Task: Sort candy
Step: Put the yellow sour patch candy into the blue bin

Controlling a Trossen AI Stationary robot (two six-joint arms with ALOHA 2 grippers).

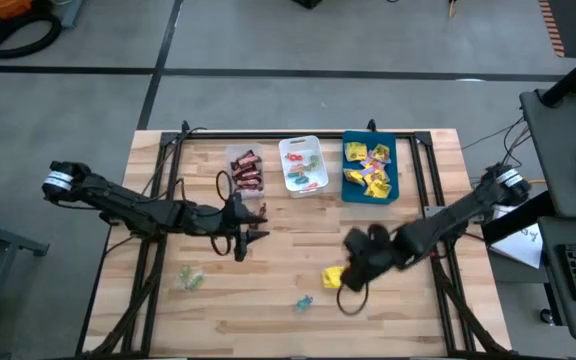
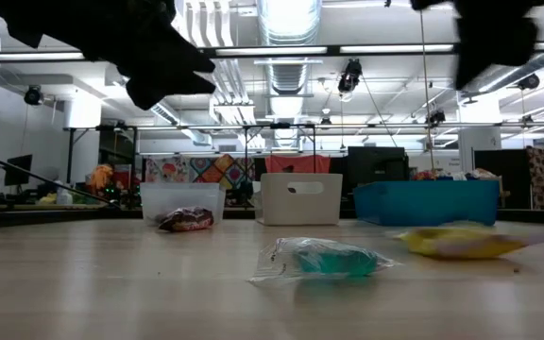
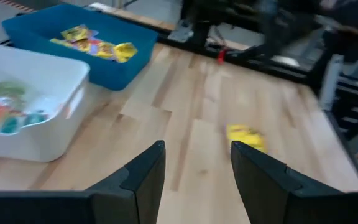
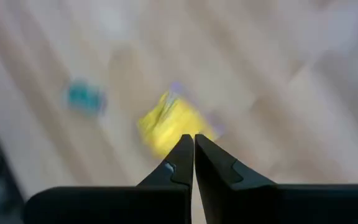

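My left gripper hovers open over the table's middle, just near of the clear tray that holds dark red-brown bars; its fingers point toward the right side. My right gripper is shut and empty, raised above a yellow packet that lies flat on the wood. The packet also shows past my left fingers and in the low view. A teal piece and a green piece lie loose near the near edge.
Three trays stand in a row by the far edge: the clear one, a white one with teal and red pieces, and a blue one with yellow packets. A loose dark red-brown bar lies on the wood just near of the clear tray.
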